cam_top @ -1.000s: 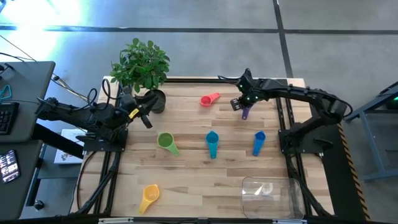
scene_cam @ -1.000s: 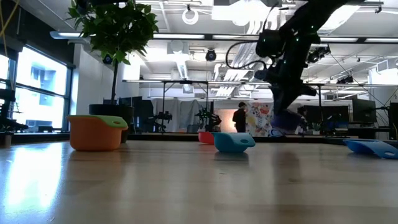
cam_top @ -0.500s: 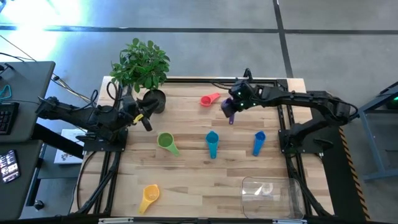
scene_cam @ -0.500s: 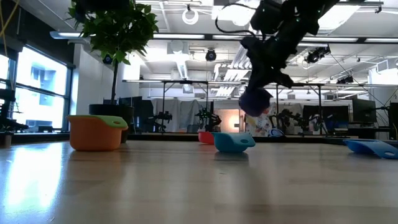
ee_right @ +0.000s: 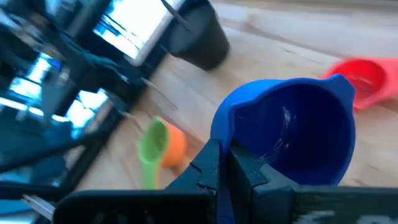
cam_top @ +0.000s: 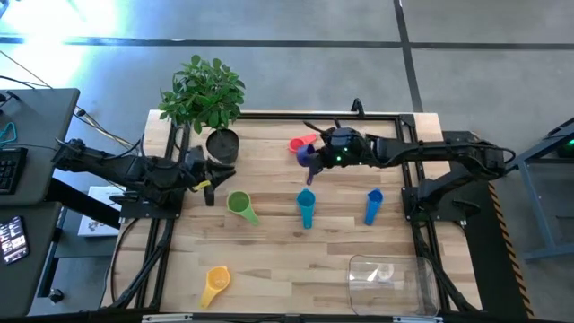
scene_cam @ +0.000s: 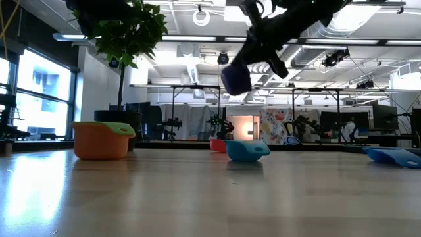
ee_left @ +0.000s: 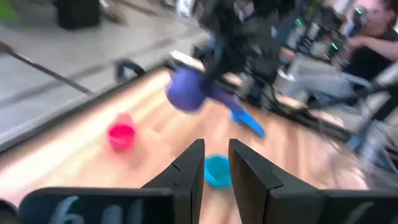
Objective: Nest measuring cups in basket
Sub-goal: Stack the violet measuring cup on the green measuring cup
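Observation:
My right gripper (cam_top: 317,158) hangs over the table's far middle, shut on a purple measuring cup (ee_right: 292,130), which the low view shows well above the tabletop (scene_cam: 235,79). On the wood lie a pink cup (cam_top: 300,143), a teal cup (cam_top: 306,206), a blue cup (cam_top: 373,205) and a yellow cup (cam_top: 215,283). A green cup sits inside an orange one (scene_cam: 102,139). The clear basket (cam_top: 390,276) stands at the near right. My left gripper (ee_left: 216,168) is moving at the far left, its fingers a narrow gap apart with nothing between them. My right gripper pinches the purple cup at the near side of its rim (ee_right: 231,142) between its two fingers; the fingers hide what exactly lies between them. They come slanting down from the table's right. The cup is lifted clear, its mouth tilted toward the gripper.
A dark plant pot (cam_top: 221,144) with a leafy plant (cam_top: 203,92) stands at the far left corner, close to my left gripper. The middle of the near half of the table is bare wood (cam_top: 287,269).
My right gripper has carried the purple cup from the table's far right toward the left and upward. It has tipped from pointing steeply down to a shallower slant, and the cup now hangs higher, near the pink cup. My left gripper has swung slightly toward the near edge.

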### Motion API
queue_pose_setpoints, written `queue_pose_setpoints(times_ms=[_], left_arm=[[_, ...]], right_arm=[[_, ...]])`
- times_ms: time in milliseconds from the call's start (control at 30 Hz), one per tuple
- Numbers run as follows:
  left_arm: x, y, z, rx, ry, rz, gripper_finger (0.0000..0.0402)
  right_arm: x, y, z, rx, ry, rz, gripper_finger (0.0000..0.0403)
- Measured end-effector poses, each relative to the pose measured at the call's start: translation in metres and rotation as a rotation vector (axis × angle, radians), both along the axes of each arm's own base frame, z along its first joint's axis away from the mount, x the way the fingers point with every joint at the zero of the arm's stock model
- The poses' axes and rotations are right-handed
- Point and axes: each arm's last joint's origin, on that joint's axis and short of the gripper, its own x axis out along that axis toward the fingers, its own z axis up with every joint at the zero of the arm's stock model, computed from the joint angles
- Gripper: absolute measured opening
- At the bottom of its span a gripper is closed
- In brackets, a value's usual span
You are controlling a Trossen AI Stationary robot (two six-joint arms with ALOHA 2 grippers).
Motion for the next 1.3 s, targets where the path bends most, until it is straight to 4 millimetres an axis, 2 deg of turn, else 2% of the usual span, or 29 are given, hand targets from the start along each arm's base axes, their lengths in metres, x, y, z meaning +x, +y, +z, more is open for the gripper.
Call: queue_pose_setpoints(times_ms=[467,767,1033,1300], left_arm=[[-0.006,-0.006,-0.019,-0.151,0.199,-0.203,0.0062],[-0.009,-0.006,-0.023,-0.175,0.258,-0.229,0.0062],[-0.009,-0.006,-0.024,-0.174,0.260,-0.229,0.0062],[-0.012,-0.005,-0.029,-0.179,0.322,-0.214,0.0062]], right_arm=[[0.014,0.043,0.025,-0.006,-0.294,-0.093,0.0000],[0.016,0.072,0.039,-0.016,-0.439,-0.027,0.0000],[0.024,0.096,0.074,-0.145,-0.415,0.005,0.0000],[0.045,0.099,0.087,-0.169,-0.240,0.024,0.0000]])
